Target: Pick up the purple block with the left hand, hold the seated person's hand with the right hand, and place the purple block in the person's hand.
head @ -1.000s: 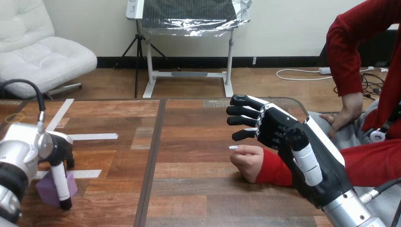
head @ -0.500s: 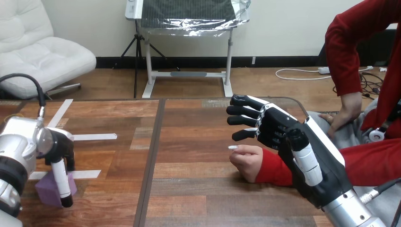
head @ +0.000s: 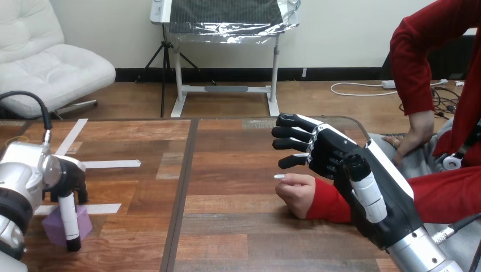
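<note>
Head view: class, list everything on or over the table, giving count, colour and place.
table: one, brown wood, across the view
tape strips: three, white, table's left part
purple block: one, purple, lower left
person's hand: one, red sleeve, resting on the table, centre right
left robot hand: one, black and white, over the purple block
right robot hand: one, black and white, open, raised above the person's hand

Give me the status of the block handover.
Done: nothing yet. In hand: left robot hand is down on the purple block, which sits on the table; right robot hand is open by the person's hand, not holding it. Left: lift the block, hold the person's hand, place the block.
</note>
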Action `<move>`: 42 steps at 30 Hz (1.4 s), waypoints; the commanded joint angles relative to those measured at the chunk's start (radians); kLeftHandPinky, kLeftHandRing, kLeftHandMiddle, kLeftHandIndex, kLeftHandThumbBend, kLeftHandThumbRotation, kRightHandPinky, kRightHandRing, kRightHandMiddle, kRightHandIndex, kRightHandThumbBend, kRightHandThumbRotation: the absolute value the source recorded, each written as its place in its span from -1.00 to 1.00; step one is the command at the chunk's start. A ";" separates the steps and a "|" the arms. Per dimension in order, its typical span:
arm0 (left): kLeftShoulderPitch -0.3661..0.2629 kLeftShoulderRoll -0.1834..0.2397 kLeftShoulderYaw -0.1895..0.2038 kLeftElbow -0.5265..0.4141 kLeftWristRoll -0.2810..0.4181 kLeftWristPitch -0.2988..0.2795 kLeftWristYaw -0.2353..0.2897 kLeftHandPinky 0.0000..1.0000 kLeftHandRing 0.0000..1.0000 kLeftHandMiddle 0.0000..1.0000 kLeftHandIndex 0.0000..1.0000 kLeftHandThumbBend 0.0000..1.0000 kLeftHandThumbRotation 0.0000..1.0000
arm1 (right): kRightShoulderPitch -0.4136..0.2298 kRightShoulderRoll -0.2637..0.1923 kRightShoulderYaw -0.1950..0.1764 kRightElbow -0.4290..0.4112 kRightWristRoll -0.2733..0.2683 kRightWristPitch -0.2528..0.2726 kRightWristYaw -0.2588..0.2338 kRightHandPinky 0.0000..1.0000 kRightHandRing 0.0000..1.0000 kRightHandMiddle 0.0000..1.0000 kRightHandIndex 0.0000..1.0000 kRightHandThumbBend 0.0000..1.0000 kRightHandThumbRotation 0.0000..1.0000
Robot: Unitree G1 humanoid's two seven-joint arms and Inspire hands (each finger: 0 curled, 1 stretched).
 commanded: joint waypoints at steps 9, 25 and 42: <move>-0.043 -0.015 0.011 0.016 -0.019 0.036 -0.003 0.67 0.77 0.81 0.68 1.00 -0.85 | -0.031 -0.011 -0.015 -0.041 0.011 -0.005 -0.004 0.40 0.62 0.65 0.67 0.87 1.00; -0.042 -0.022 -0.016 -0.001 0.012 0.107 -0.002 0.02 0.41 0.53 0.51 0.69 -1.00 | -0.035 -0.013 -0.014 -0.041 0.018 0.000 0.000 0.40 0.61 0.65 0.67 0.89 1.00; -0.036 -0.062 -0.009 0.015 0.014 0.255 0.073 -0.70 -0.49 -0.20 0.04 0.45 -1.00 | -0.037 -0.012 -0.015 -0.039 0.022 -0.001 0.003 0.40 0.61 0.65 0.68 0.87 1.00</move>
